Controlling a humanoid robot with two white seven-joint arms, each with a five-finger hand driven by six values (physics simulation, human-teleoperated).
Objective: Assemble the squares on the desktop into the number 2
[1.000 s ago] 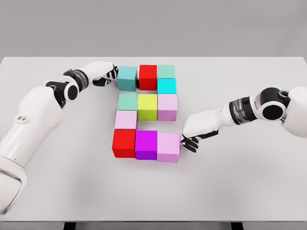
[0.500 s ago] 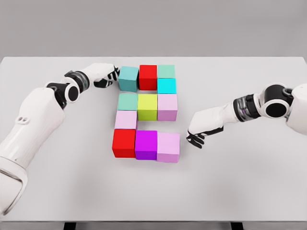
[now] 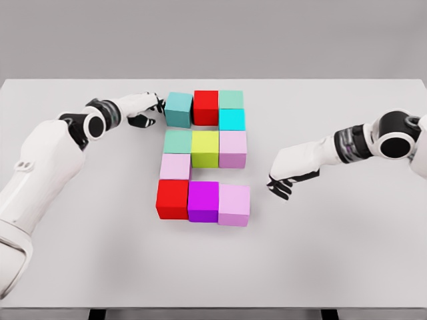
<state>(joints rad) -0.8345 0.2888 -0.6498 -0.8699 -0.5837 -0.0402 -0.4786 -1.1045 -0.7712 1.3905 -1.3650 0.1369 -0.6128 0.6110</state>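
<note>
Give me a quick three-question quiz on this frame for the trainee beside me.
1. True or false: the right hand touches the bottom-right pink cube.
2. Which cube is nearest the left hand? A) yellow-green B) teal cube C) magenta
3. How many cubes form the bottom row, and what colours, left to right?

Key
1. False; bare table shows between them.
2. B
3. Three: red, magenta, pink.
</note>
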